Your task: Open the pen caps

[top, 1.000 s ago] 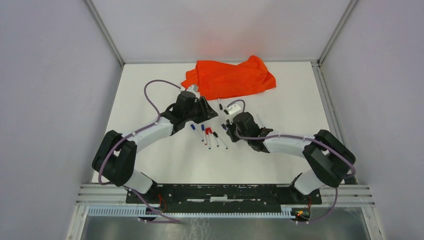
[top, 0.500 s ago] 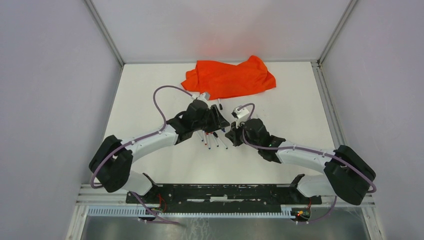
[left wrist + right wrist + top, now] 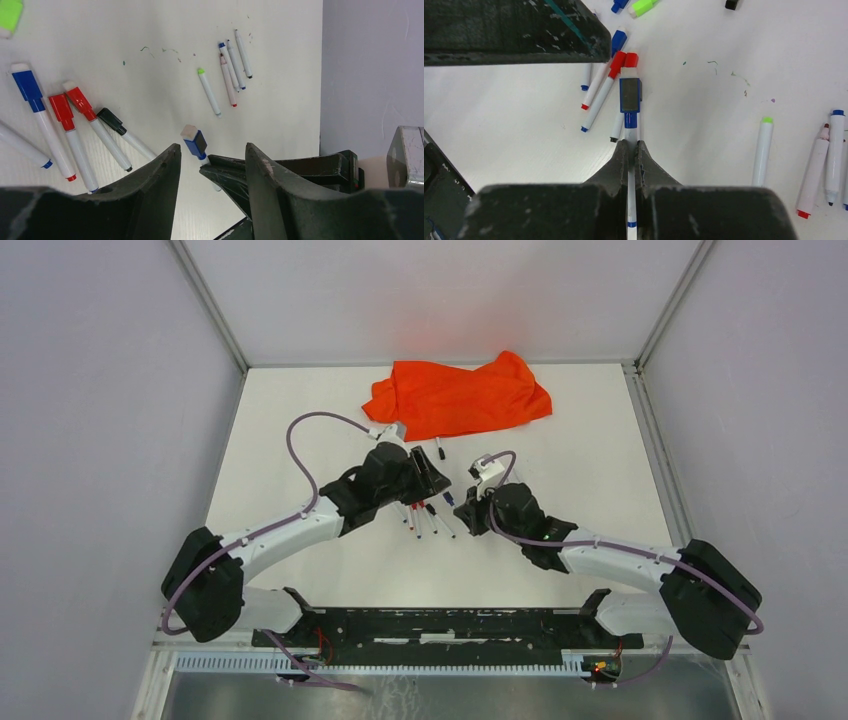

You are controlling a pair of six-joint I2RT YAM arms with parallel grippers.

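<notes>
the right gripper (image 3: 630, 146) was pressed shut on the white barrel (image 3: 631, 131) of a pen, one finger on each side of the thin tube, and the pen stuck straight out past the fingertips. the blue cap (image 3: 629, 95) was still on the far end of that pen, with a pale end piece beyond it. facing it, the left gripper (image 3: 211, 148) stood spread with nothing between its fingers. in the left wrist view the blue cap showed in the gap, touching neither finger. from above, the two grippers met near the middle of the table (image 3: 600, 460), tips close together but apart.

under and beside the held pen lay a loose row of capped pens on the white surface. two with red caps (image 3: 61, 107) lay side by side, one with a black cap (image 3: 110, 120) just beside them, and one with a second blue cap (image 3: 27, 86) on the other side of the red pair. a green cap (image 3: 644, 6) lay by itself farther out. well apart from that row, a cluster of bare pens (image 3: 826, 165) lay with their coloured tips showing, and one green-ended pen (image 3: 764, 150) lay a little aside from the rest. the orange cloth (image 3: 460, 398) lay crumpled at the far side of the table, beyond both arms.
</notes>
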